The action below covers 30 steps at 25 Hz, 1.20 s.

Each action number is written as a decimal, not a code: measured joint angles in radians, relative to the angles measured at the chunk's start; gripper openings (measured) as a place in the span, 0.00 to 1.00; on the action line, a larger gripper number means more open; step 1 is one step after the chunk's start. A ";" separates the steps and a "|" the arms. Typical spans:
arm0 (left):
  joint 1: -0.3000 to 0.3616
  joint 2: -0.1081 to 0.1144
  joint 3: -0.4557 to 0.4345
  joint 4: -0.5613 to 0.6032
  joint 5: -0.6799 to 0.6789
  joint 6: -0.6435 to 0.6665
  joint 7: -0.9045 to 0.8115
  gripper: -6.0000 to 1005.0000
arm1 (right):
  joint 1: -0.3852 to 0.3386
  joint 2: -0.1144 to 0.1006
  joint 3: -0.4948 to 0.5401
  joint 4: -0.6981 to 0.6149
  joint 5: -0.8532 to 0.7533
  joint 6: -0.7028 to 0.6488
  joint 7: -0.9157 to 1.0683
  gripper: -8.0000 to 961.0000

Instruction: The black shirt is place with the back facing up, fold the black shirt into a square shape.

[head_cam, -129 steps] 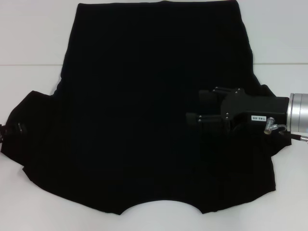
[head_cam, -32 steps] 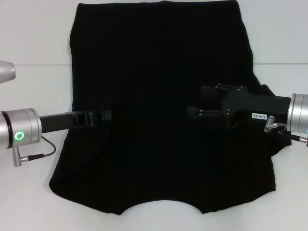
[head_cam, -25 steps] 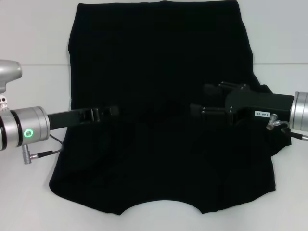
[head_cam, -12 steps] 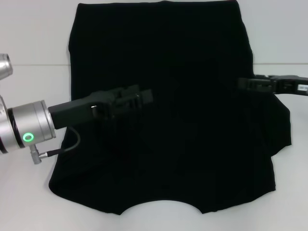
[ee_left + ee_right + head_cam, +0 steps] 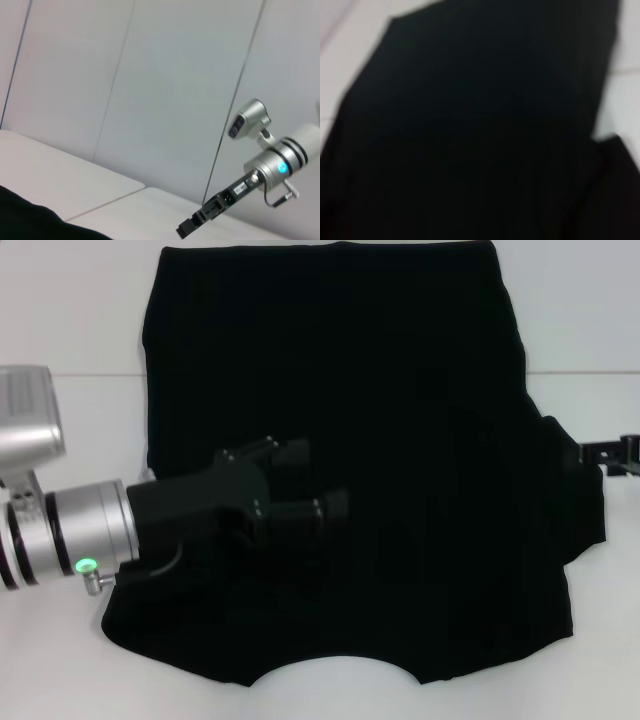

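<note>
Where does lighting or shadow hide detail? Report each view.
Head view: even light, no glare on the table; the left gripper blends into the black shirt. Left wrist view: evenly lit, the right gripper stands out. Right wrist view: shirt nearly featureless dark.

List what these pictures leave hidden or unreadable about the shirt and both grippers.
- Left gripper, head view: black against the black shirt, so the jaws' state and any contact with the cloth are unreadable.
- Right gripper, head view: mostly cut off by the frame edge.
- Right wrist view: blurred, so no shirt folds show.
- Left wrist view: only a corner of the shirt.
</note>
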 joint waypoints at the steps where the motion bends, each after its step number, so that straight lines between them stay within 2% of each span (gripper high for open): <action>1: 0.006 -0.003 0.014 0.003 0.001 -0.008 0.031 0.91 | 0.000 0.000 0.000 0.000 -0.022 0.004 0.022 0.88; 2: 0.012 -0.006 0.030 0.006 0.002 -0.017 0.062 0.94 | 0.000 -0.001 0.000 0.000 -0.039 0.008 0.039 0.88; 7: 0.039 -0.018 0.090 0.019 0.011 -0.053 0.176 0.94 | 0.003 -0.001 0.000 0.001 -0.087 0.024 0.100 0.88; 30: 0.044 -0.020 0.093 0.020 0.069 -0.059 0.219 0.94 | 0.008 0.004 -0.012 0.058 -0.139 0.034 0.111 0.86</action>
